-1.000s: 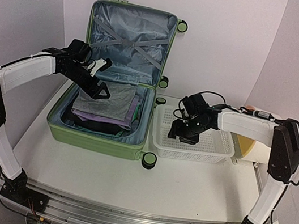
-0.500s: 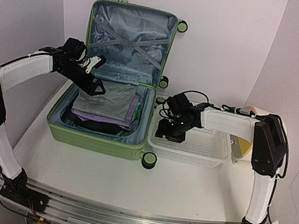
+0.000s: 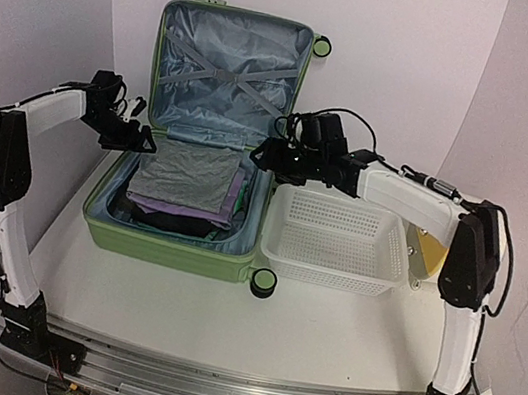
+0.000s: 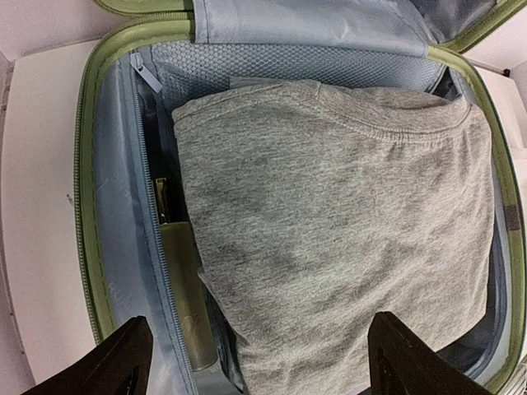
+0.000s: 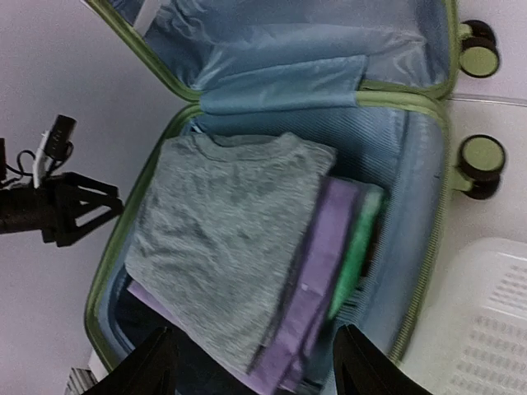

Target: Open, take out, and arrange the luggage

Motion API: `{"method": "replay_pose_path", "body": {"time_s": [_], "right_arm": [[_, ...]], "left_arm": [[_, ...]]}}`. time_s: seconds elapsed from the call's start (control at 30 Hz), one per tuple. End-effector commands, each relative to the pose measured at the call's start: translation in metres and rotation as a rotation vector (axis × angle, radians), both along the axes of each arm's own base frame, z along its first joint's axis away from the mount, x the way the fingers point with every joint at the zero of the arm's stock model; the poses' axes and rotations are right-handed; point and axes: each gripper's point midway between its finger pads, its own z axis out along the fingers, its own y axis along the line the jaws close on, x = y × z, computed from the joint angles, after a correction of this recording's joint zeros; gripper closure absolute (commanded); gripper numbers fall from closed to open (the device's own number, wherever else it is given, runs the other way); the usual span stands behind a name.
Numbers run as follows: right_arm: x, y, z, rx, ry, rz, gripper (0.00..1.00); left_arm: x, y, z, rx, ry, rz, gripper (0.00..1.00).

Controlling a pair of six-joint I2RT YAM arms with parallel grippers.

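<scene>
Luggage (image 3: pixel 170 243): light-green shell, lying open at the table's far-left side, lid upright, grey-blue lining, crossed straps (image 3: pixel 226 75).
Inside: folded grey garment (image 4: pixel 329 214) on top; purple (image 5: pixel 317 271) and green (image 5: pixel 354 247) ones beneath.
Basket (image 3: pixel 332 273): white mesh, just beside the luggage, toward the right edge.
Left gripper (image 3: pixel 135 138): fingers wide, holding nothing, at the luggage's left rim.
Right gripper (image 3: pixel 263 157): fingers wide, holding nothing, over its right rim.

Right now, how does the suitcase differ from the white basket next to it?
The suitcase is light green with a hard shell; the white basket is perforated plastic. The suitcase is clearly larger than the basket. The suitcase holds folded clothes, the basket nothing. Both sit side by side on the table, open on top.
</scene>
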Motion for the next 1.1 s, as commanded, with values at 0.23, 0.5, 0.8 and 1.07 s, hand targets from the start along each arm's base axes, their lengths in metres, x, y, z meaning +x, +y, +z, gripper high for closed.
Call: {"method": "replay_pose_path", "body": {"time_s": [0.23, 0.5, 0.8, 1.07], "right_arm": [[0.023, 0.083, -0.052, 0.172, 0.08, 0.104, 0.43], [0.03, 0.097, -0.082, 0.193, 0.122, 0.111, 0.53], [0.035, 0.109, -0.109, 0.228, 0.172, 0.118, 0.54], [0.036, 0.113, -0.11, 0.254, 0.179, 0.124, 0.6]], "left_arm": [[0.009, -0.011, -0.029, -0.135, 0.068, 0.024, 0.22], [0.015, -0.016, -0.054, -0.163, 0.104, 0.02, 0.28], [0.021, -0.026, -0.063, -0.221, 0.117, -0.001, 0.36], [0.022, -0.033, -0.062, -0.242, 0.118, -0.02, 0.57]]}}
